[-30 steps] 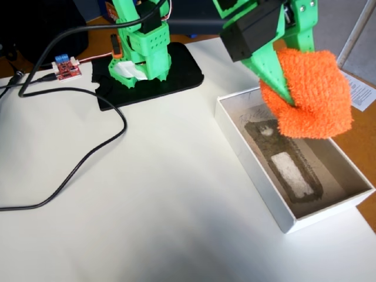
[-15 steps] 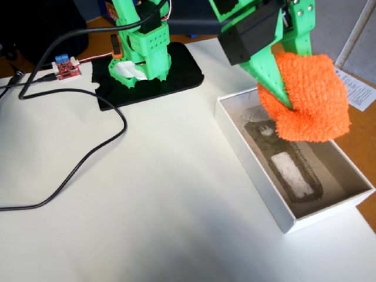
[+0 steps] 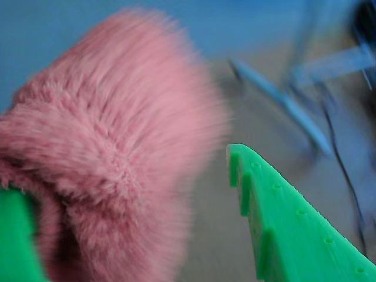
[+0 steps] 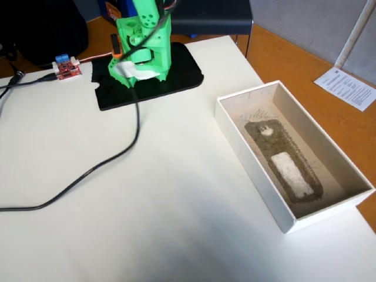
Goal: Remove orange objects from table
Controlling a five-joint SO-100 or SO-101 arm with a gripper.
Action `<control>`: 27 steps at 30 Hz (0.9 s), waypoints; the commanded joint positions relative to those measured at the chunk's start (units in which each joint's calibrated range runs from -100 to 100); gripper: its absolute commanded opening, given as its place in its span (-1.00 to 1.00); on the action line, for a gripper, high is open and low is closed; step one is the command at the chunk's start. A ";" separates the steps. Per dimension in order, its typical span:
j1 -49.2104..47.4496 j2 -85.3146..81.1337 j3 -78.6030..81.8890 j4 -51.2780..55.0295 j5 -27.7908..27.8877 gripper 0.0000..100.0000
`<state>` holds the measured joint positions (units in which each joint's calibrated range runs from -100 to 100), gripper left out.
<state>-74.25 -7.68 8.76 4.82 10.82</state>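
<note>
In the wrist view a fuzzy, fist-sized soft lump (image 3: 111, 129) fills the left half; its colour reads pinkish-orange here. It sits between the two green fingers of my gripper (image 3: 123, 173), pressed against the left finger (image 3: 14, 235), with the right finger (image 3: 294, 235) close beside it. The picture is motion-blurred and the background shows floor and chair legs, so the lump is held up in the air. In the fixed view the lump and the gripper are out of frame; only the green arm base (image 4: 141, 47) shows on the white table (image 4: 147, 205).
A white shallow box (image 4: 252, 170) with a dark liner stands at the table's right edge. The arm base stands on a black mat (image 4: 182, 70). A small red circuit board (image 4: 66, 69) and a black cable (image 4: 117, 155) lie at the left.
</note>
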 commanded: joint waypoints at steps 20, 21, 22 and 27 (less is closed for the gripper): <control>48.63 -21.99 32.81 18.16 -10.84 0.16; 54.70 -23.67 37.27 21.08 -10.94 0.16; 60.46 -25.35 42.02 22.79 -10.79 0.16; 79.32 -35.92 62.27 34.87 -9.62 0.16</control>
<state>-6.60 -35.27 60.19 32.04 0.17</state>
